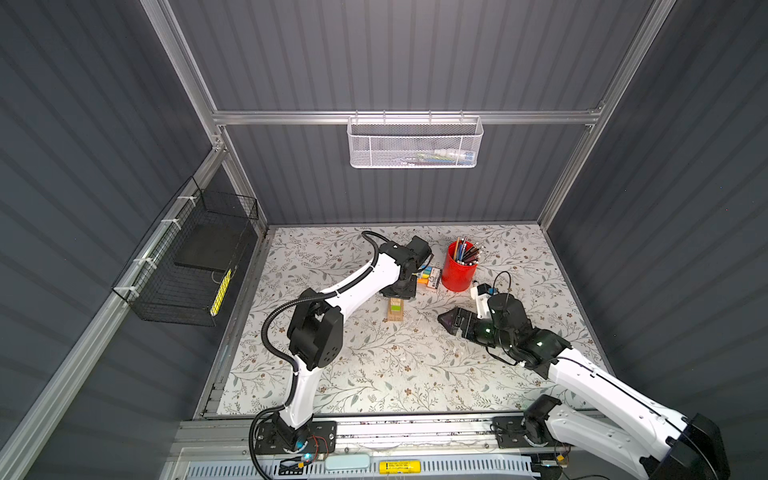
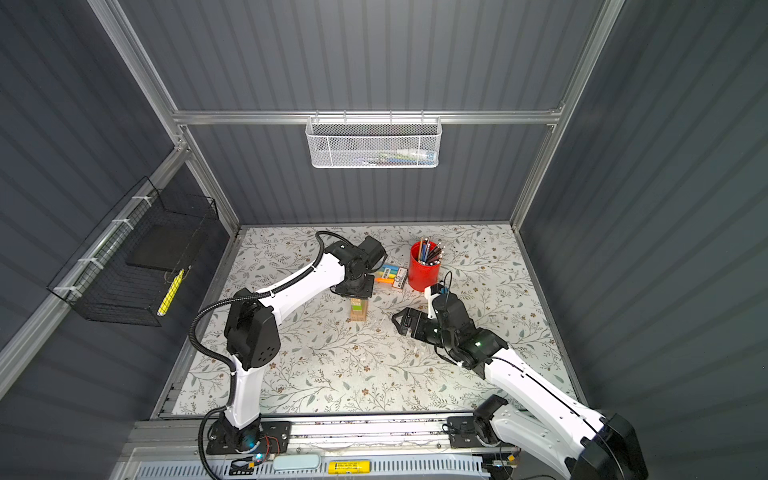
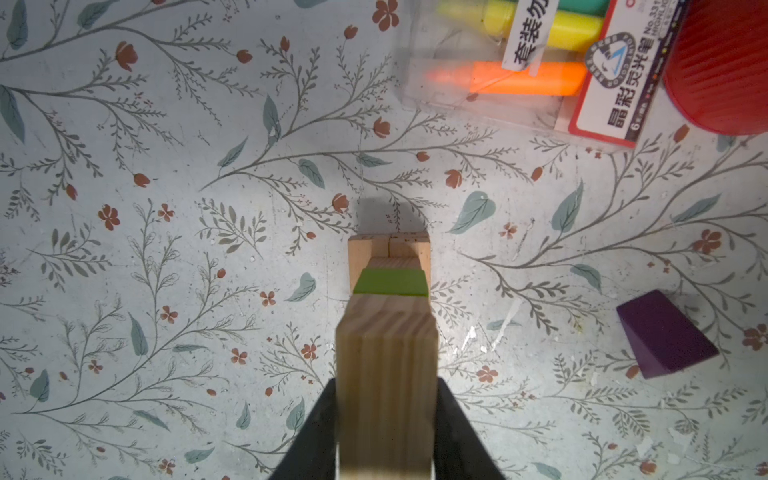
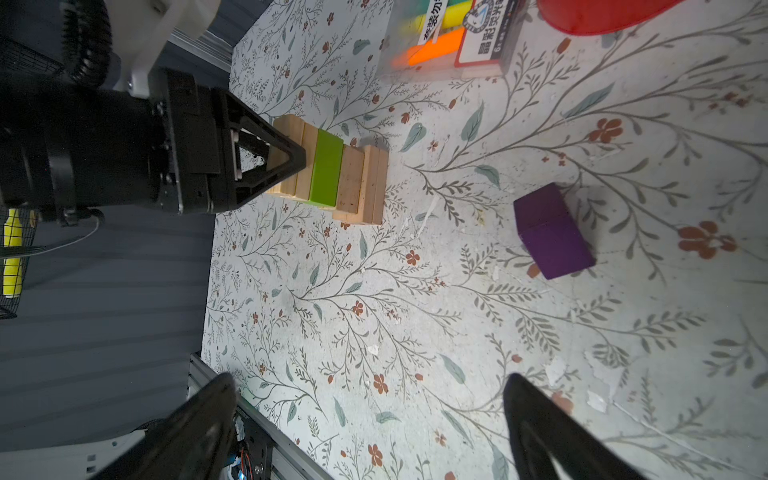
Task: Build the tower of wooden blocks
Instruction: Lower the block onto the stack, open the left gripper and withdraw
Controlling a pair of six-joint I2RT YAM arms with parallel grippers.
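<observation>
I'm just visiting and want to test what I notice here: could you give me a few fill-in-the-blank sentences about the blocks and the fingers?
1. The only coloured block in the tower is ____.
2. The purple block lies on the ____, apart from the tower.
3. The left fingers flank the top tan block, while the right fingers stand wide ____.
Missing words: green; table; open.

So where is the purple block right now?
The purple block lies loose on the floral table, to the right of the tower and apart from it. In the right wrist view it is just ahead of the open right gripper.
</observation>
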